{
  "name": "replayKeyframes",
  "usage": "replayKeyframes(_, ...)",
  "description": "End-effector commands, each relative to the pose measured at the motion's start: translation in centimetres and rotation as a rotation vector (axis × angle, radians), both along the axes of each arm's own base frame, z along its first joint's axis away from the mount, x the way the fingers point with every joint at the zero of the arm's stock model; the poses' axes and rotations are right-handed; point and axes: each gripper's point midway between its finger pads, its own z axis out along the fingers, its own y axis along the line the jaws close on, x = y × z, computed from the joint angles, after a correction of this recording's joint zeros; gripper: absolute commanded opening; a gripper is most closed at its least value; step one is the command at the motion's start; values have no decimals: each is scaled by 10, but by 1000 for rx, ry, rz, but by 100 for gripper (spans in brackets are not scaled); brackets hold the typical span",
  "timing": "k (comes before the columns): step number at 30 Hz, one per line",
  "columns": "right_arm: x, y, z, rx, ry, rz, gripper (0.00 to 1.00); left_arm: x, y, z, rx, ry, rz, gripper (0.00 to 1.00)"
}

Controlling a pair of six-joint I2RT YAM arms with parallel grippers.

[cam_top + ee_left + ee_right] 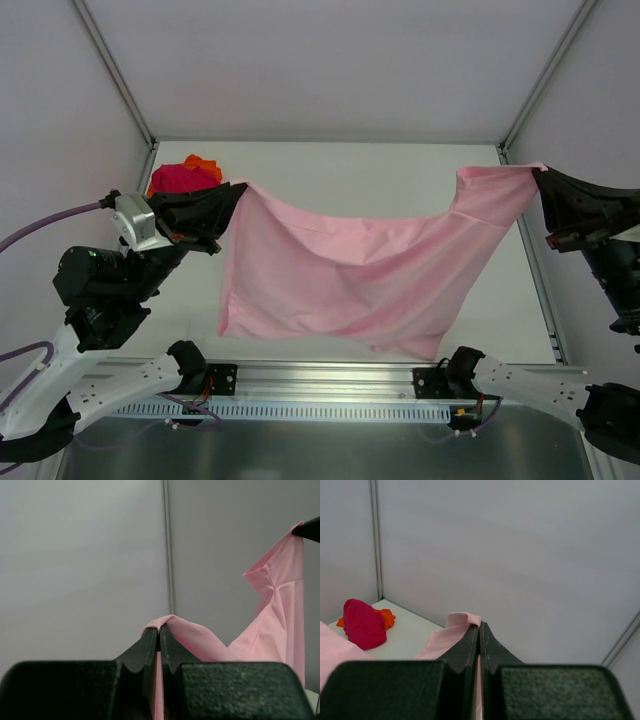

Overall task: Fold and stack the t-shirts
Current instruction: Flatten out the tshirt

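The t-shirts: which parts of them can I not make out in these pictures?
- Top view: orange t-shirt mostly hidden behind the magenta t-shirt.
- Top view: the light pink t-shirt hides the table under it.
- Left wrist view: its pinched edge disappears between the left fingers.
- Right wrist view: that t-shirt is cut off at the left edge.

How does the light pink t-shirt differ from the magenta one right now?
The light pink t-shirt hangs spread between the left gripper and right gripper, both shut on it; the magenta t-shirt is ungripped. The pink one is held up by its edge; the magenta one lies bunched in the far left corner of the table, against the orange t-shirt. Both are plain, unfolded cloth.
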Motion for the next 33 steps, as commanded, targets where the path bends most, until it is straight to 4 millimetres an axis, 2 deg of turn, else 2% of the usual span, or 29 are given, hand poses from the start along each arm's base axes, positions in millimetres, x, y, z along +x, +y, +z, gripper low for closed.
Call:
replayKeyframes(1,-20,-17,3,64,-11,46,1,-14,2,10,-28,-31,-56,0)
replayKeyframes(3,-29,-23,10,81,-20,71,1,-16,2,13,-26,-33,-63,0)
replayKeyframes(7,-33,-32,16,91,-21,66,1,-24,8,20,-37,-46,-78,0)
replayKeyframes(20,-32,-44,15,76,-9,12,1,-40,21,24,-47,-64,-94,0)
replayKeyframes(29,-36,-54,18,93,-13,-2,1,-57,47,28,-89,-91,-78,0)
replayKeyframes(33,-37,-54,16,92,-8,5,1,-58,54,25,-101,-87,-58,0)
